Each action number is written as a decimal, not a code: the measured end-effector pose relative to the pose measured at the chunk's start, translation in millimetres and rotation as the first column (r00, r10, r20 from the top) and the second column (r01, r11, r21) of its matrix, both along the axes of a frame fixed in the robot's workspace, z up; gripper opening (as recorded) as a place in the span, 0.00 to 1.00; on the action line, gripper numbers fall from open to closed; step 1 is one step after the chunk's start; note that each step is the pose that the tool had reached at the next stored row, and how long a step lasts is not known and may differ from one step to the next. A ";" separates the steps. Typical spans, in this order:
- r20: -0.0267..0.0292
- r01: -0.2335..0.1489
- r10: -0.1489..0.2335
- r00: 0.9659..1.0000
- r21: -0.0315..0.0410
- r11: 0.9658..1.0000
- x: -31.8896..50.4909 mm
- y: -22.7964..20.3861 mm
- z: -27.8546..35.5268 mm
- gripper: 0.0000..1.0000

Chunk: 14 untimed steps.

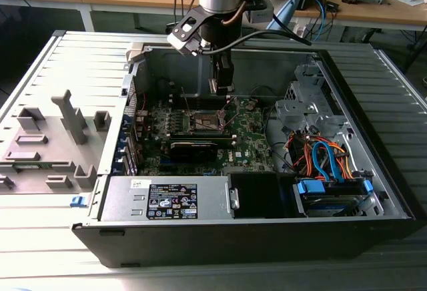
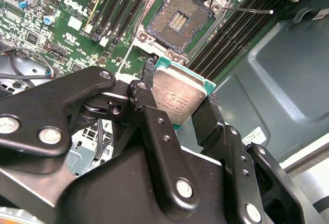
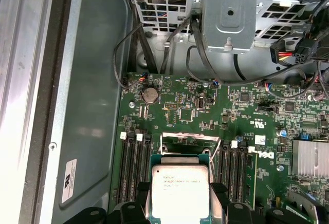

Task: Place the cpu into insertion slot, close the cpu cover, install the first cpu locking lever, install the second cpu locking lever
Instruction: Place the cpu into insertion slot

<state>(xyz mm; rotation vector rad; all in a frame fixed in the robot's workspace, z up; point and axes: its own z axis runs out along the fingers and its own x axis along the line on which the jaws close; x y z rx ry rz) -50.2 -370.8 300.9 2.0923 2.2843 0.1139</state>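
Note:
My gripper (image 2: 177,98) is shut on the cpu (image 2: 177,93), a flat square chip with a silver top and a green rim, gripped by two opposite edges. The chip hangs tilted just above the motherboard, short of the insertion slot (image 2: 177,21). The slot lies uncovered, showing its brownish-gold contact field inside a silver rim. Two thin wire locking levers (image 2: 247,11) stand swung out on either side of it. In the first wrist view the cpu (image 3: 180,188) sits between the black fingers (image 3: 139,203), with a silver frame edge (image 3: 190,137) just beyond it. In the exterior view the gripper (image 1: 222,92) hovers over the slot (image 1: 207,121).
The open computer case (image 1: 373,171) has steep metal walls around the board. Black memory slots (image 2: 231,34) flank the socket. A black card (image 1: 200,147) lies near it, with a power supply (image 1: 167,201) in front. Drive cages and coloured cables (image 1: 327,157) fill the exterior view's right.

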 end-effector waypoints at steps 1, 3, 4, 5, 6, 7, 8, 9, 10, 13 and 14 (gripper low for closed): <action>0.000 0.001 -0.001 1.000 0.000 1.000 0.0 0.0 0.0 0.54; 0.000 0.002 -0.002 1.000 0.000 1.000 0.0 0.0 0.0 0.54; 0.000 0.003 -0.003 1.000 0.000 1.000 0.0 0.0 -0.1 0.54; 0.000 0.003 -0.003 1.000 0.000 1.000 0.0 0.0 -0.1 0.54; 0.000 0.005 -0.005 1.000 0.000 1.000 0.0 0.0 -0.2 0.54; 0.000 0.006 -0.006 1.000 0.000 1.000 0.0 0.0 -0.2 0.54; 0.000 0.006 -0.006 1.000 0.000 1.000 0.0 0.0 -0.2 0.54; 0.000 0.007 -0.007 1.000 0.000 1.000 0.0 0.0 -0.3 0.54; 0.000 0.008 -0.008 1.000 0.000 1.000 0.0 0.0 -0.3 0.54; 0.000 0.010 -0.010 1.000 0.000 1.000 0.0 0.0 -0.4 0.54; 0.000 0.011 -0.011 1.000 0.000 1.000 0.0 0.0 -0.4 0.54</action>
